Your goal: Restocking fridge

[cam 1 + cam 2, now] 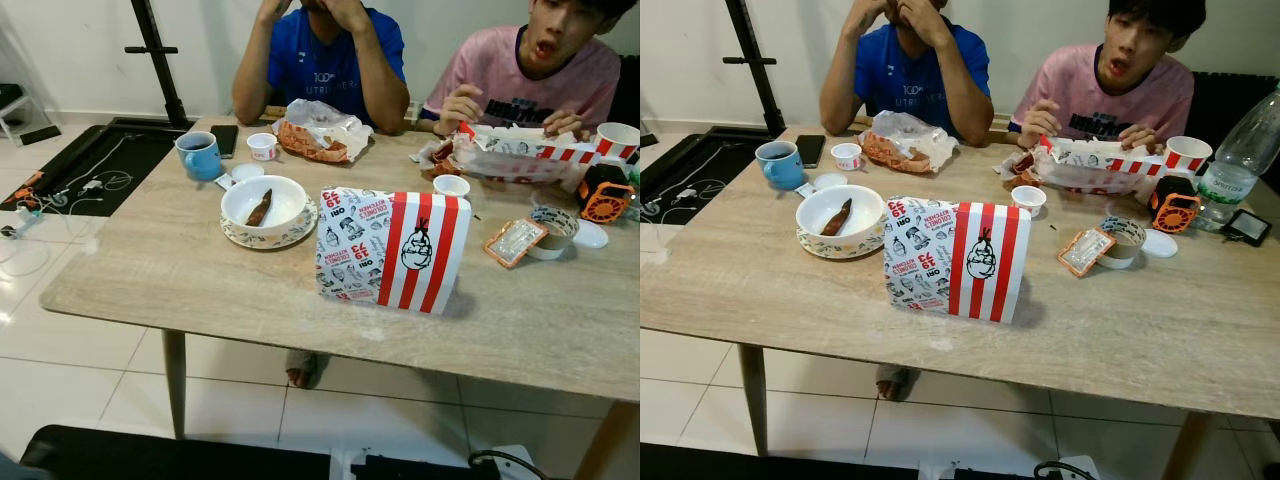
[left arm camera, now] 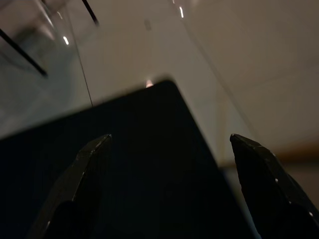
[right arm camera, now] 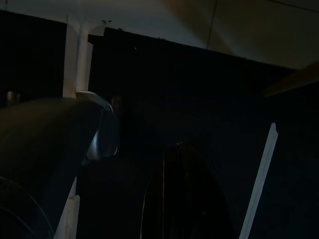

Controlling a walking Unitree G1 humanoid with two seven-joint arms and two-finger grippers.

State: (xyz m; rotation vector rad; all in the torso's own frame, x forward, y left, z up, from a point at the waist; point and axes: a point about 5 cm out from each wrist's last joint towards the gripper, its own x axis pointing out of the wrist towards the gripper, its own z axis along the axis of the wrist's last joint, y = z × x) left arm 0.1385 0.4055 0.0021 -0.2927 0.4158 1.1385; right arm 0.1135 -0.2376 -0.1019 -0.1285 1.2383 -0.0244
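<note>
On the table (image 1: 150, 270) stands a striped box (image 1: 392, 250), grippers nowhere near.

Two black fingertips (image 2: 79, 184) of the left gripper (image 2: 169, 189) set wide apart, one at each side of the dim frame. Between and beyond them a dark flat surface (image 2: 149, 164) with a rounded corner. Past that corner pale floor tiles (image 2: 134, 45), thin dark lines crossing them, a few small glints of light.
</note>
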